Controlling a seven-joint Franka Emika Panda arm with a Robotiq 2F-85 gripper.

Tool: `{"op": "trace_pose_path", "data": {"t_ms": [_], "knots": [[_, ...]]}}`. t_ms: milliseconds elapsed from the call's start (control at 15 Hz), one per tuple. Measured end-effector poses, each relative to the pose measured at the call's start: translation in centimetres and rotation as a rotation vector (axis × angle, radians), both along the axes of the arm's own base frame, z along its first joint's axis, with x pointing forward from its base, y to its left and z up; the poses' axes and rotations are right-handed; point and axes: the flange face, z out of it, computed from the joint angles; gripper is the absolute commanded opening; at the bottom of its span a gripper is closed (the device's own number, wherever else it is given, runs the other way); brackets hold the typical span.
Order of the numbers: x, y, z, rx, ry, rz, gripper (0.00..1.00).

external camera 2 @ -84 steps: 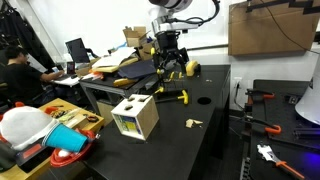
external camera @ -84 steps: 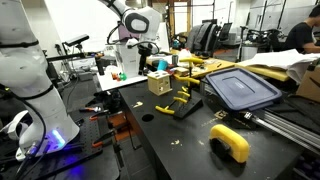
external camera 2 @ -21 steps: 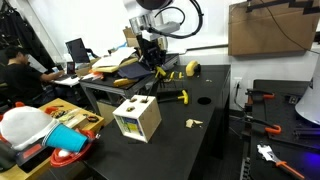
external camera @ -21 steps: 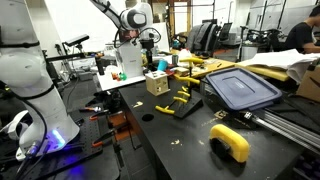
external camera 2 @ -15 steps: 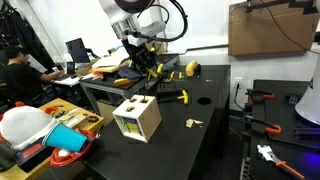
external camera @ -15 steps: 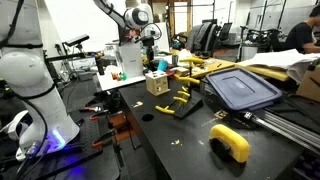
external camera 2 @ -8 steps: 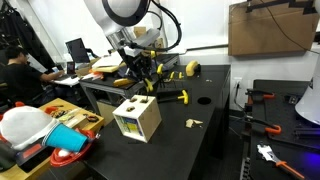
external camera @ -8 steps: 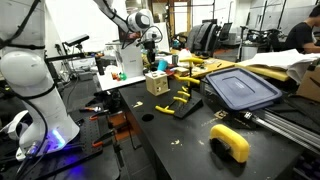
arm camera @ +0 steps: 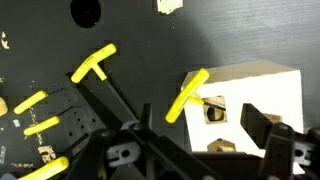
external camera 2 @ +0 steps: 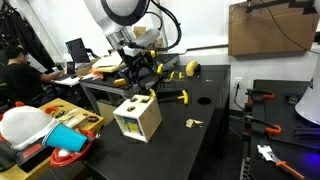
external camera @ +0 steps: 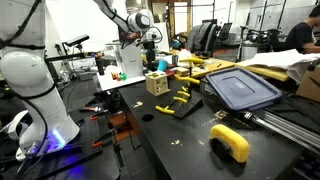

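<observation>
The room is a crowded laboratory with desks, monitors and office chairs. A seated person [external camera 2: 14, 62] works at one edge of an exterior view. The work surface is a matte black table [external camera: 185, 135], scuffed, with a round hole [arm camera: 86, 12] through it. A white robot arm [external camera 2: 122, 12] reaches over the table. A dark blue plastic tray [external camera: 240, 88] lies well apart from the arm's end.

A pale wooden cube box [external camera 2: 135, 120] with shaped cut-outs in its faces stands upright on the table. It is visible in both exterior views and in the wrist view. The black gripper [external camera 2: 140, 78] hangs above and just beside this box. A yellow T-handle hex key [arm camera: 187, 95] shows between the jaws, tilted, over the box's edge. The jaws are dark against the table but wide open, not clamping the key.

Status, as a judgement: the yellow key's shaft sits in a cut-out. Further yellow T-handle hex keys sit in a black stand on the table near the box.
</observation>
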Motion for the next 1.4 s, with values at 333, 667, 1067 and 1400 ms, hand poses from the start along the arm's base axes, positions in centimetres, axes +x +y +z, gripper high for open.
{"op": "trace_pose_path", "data": {"t_ms": [333,667,1067,1400], "knots": [[-0.2,0.1,1.3,0.061,-0.005,-0.021,1.00],[-0.9,-0.7,2.0,0.180,-0.069,-0.094,1.00],[-2.9,-4.1,-0.3,0.253,-0.206,-0.075,1.00],[-4.8,-7.6,-3.1,0.287,-0.267,0.133,1.00]]}}
